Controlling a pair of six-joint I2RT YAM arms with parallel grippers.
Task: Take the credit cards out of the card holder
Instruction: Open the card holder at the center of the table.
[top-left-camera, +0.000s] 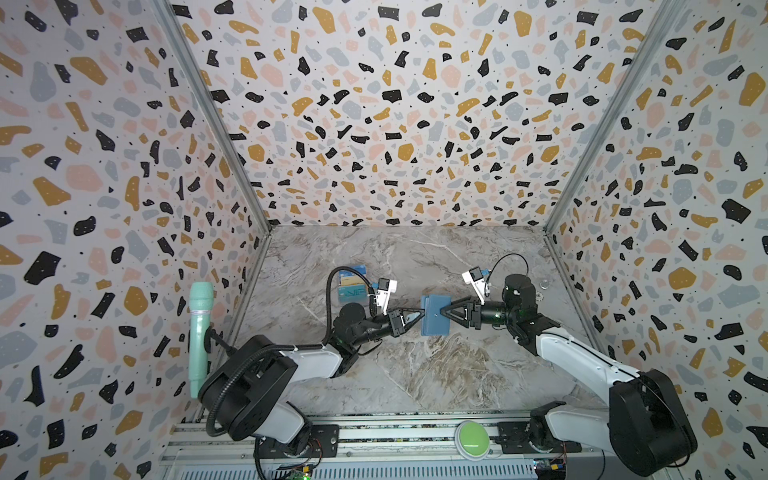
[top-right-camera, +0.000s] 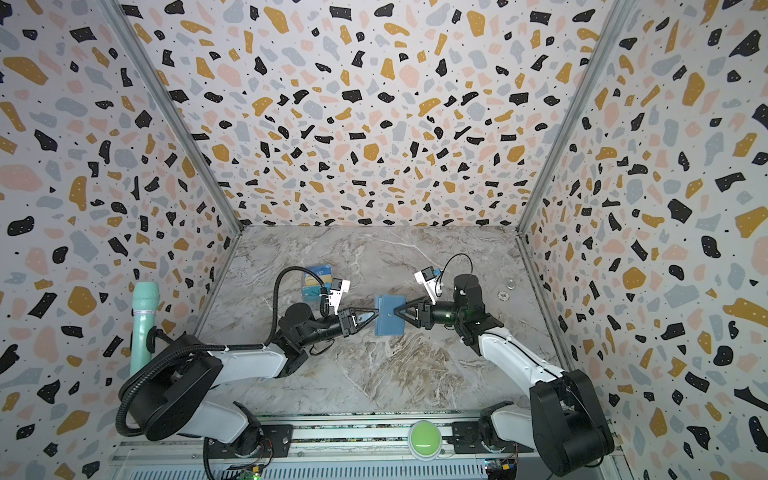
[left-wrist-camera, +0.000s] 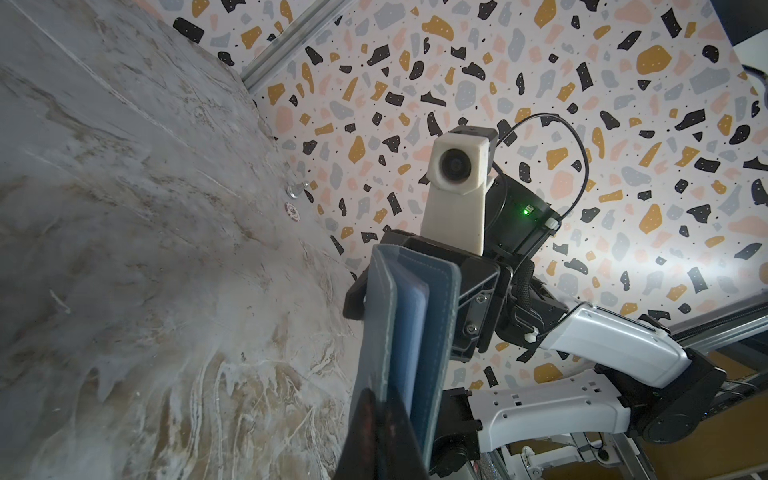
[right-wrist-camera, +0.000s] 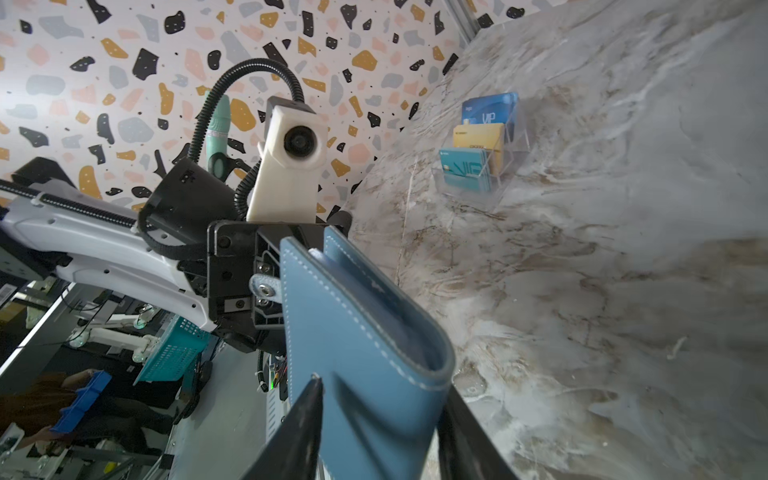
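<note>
Our left claw (top-left-camera: 419, 317) was clenched on the open edge of the wallet (top-left-camera: 435, 322), holding it above the table (top-left-camera: 415, 374). Our right claw (top-left-camera: 444, 311) straddled the folded spine opposite; we could not tell whether it gripped.

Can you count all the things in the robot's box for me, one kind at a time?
Grippers: 2, left gripper and right gripper
Card holder: 1
Clear case of cards: 1
Microphone: 1
Green button: 1
Small round bits: 2
Total: 8
</note>
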